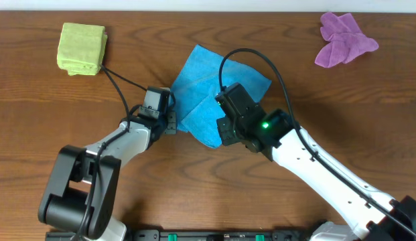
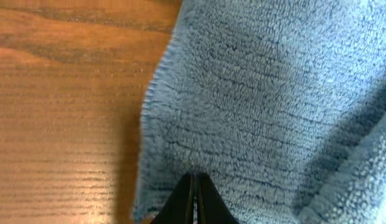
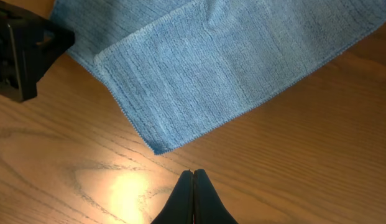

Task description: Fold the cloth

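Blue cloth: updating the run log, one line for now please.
blue cloth: partly folded | left gripper: shut, at cloth edge | right gripper: shut, empty

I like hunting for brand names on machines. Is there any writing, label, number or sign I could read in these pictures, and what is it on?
None can be read.
The blue cloth, yellow cloth, purple cloth and table carry no text.
The left arm and right arm show no lettering, only a green light on the right one.
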`<state>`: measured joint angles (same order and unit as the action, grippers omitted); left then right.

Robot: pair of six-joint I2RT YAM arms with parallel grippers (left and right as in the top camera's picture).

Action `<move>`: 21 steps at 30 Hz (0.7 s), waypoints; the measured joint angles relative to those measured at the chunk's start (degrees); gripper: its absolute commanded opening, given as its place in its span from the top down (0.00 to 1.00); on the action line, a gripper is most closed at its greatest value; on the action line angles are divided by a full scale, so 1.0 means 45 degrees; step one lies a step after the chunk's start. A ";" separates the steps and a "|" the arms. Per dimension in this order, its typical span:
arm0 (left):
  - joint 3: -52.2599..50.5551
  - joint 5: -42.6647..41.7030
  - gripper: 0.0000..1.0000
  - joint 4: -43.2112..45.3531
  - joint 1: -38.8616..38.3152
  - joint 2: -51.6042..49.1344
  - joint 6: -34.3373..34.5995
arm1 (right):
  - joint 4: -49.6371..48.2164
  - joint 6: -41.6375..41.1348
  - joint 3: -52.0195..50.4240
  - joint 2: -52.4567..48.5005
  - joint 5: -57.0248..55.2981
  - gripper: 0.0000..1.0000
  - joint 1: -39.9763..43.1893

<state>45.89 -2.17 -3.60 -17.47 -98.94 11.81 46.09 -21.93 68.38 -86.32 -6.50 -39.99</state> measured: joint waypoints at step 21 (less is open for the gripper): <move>0.0991 0.0675 0.94 -0.5406 -0.0024 0.0185 0.3351 | 0.0355 0.1175 0.0000 0.0000 -0.0359 0.99 0.2142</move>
<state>50.35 0.86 -27.92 -17.58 -98.10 26.89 47.68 -16.64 68.38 -86.32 -8.12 -30.35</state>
